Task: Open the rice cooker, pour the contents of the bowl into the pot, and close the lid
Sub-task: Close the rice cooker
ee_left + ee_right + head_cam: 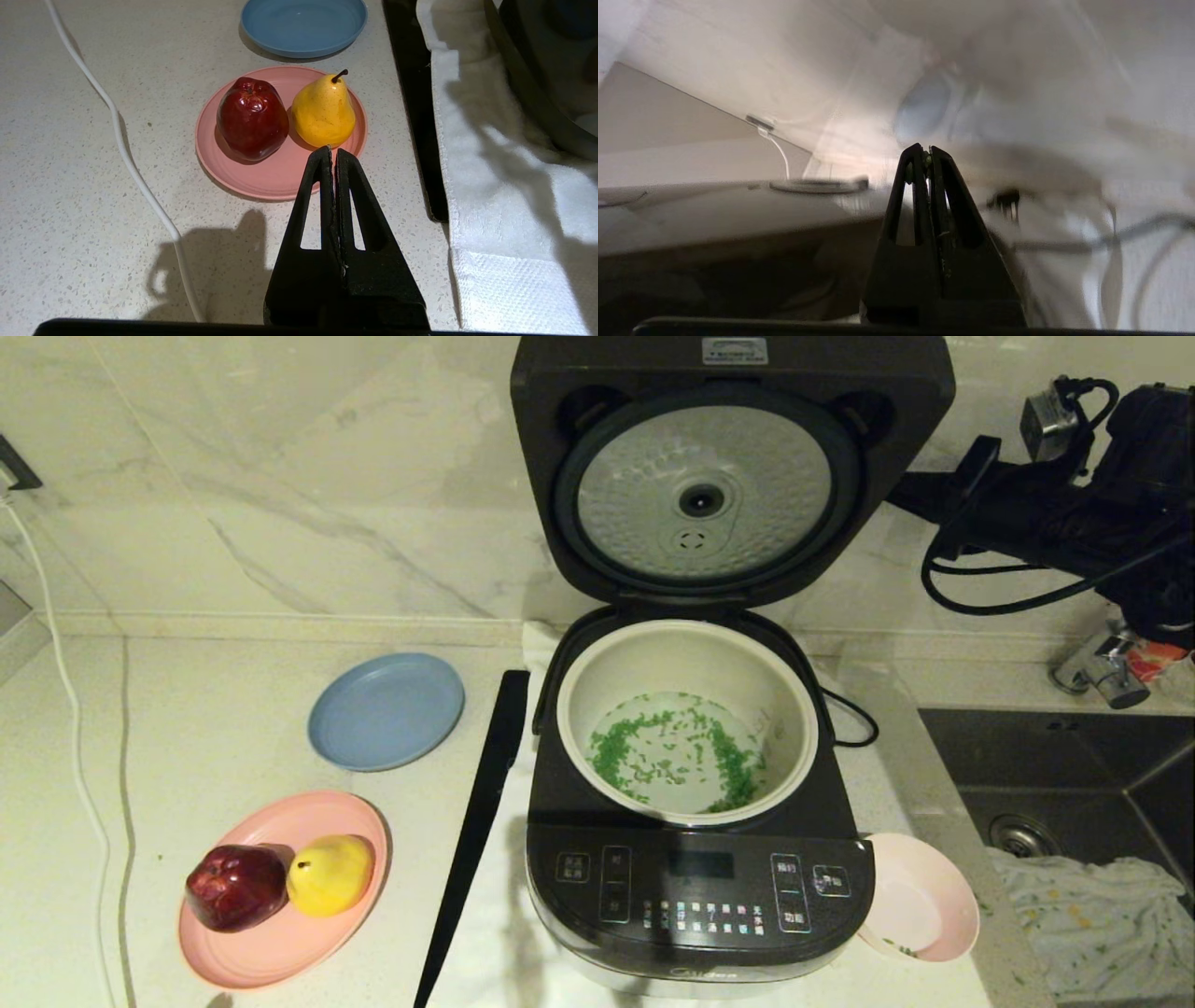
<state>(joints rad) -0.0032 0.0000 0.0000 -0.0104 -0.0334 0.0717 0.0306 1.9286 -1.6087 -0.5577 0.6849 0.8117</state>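
Note:
The rice cooker (695,896) stands on the counter with its lid (728,476) swung fully up, the silver dimpled underside facing me. Inside, the cream pot (686,649) holds the green and white contents (672,756) spread over its bottom. The pale pink bowl (920,910) sits against the cooker's front right corner, nearly empty. My right gripper (928,149) is shut with a few green bits stuck at its tips, up beside the raised lid's right edge (901,495); the lid's outer top (714,224) shows next to it. The left gripper (333,149) is shut and empty, over the counter.
A pink plate (280,943) with a red apple (235,887) and yellow pear (329,875), and a blue plate (386,709), lie left of the cooker. A black strip (476,831) and white towel (504,196) border it. A sink (1074,793) lies right; a white cable (131,158) runs left.

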